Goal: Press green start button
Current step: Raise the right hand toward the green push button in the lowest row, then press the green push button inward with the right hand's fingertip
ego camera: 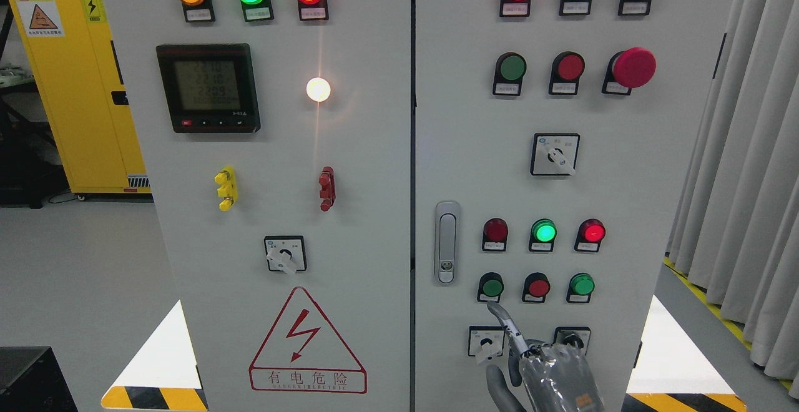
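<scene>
The green start button sat low on the right door of the grey control cabinet, leftmost in a row of three, with a red button beside it and another green button at the row's right end. In the head view, the right robot hand rose from the bottom edge right of the middle. Its index finger was extended up toward the button, the tip just below it; contact could not be told. The other fingers were curled, holding nothing. A selector switch lay just left of the finger, partly hidden. The door latch stood well left, leaving bare panel between. Indicator lamps glowed above the row.
</scene>
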Controlling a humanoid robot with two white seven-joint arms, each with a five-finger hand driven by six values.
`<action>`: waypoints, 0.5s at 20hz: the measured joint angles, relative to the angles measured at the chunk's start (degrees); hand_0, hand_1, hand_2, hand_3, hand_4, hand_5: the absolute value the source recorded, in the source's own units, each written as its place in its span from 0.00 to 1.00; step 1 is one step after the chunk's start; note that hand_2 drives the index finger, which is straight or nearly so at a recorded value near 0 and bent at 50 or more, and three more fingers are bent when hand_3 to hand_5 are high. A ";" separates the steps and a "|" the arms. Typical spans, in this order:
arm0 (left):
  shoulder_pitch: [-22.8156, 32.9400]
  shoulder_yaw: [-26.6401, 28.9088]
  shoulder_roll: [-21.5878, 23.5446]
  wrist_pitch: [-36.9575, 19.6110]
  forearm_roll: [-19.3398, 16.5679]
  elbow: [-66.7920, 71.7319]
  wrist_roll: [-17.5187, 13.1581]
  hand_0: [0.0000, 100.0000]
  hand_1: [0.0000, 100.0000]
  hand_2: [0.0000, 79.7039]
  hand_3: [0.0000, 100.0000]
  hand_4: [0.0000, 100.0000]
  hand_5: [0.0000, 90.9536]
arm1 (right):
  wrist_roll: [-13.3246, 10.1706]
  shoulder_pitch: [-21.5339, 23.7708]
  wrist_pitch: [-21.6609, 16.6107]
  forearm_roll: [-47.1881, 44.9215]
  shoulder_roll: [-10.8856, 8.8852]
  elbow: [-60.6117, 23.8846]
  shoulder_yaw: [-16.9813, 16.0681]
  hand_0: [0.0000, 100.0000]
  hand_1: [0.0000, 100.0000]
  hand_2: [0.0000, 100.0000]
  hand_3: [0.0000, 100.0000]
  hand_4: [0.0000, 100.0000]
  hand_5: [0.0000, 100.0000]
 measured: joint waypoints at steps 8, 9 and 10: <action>0.00 0.00 0.01 0.00 -0.01 0.00 0.00 0.12 0.56 0.00 0.00 0.00 0.00 | 0.24 -1.91 1.15 -0.16 0.08 2.41 -0.09 0.73 0.91 0.00 0.92 0.97 1.00; 0.00 0.00 0.01 0.00 -0.01 0.00 -0.01 0.12 0.56 0.00 0.00 0.00 0.00 | 0.29 -2.15 1.23 -0.17 0.20 2.65 -0.09 0.74 0.91 0.00 0.92 0.97 1.00; 0.00 0.00 0.01 0.00 -0.01 0.00 -0.01 0.12 0.56 0.00 0.00 0.00 0.00 | 0.37 -2.39 1.26 -0.18 0.33 2.97 -0.07 0.74 0.91 0.00 0.92 0.97 1.00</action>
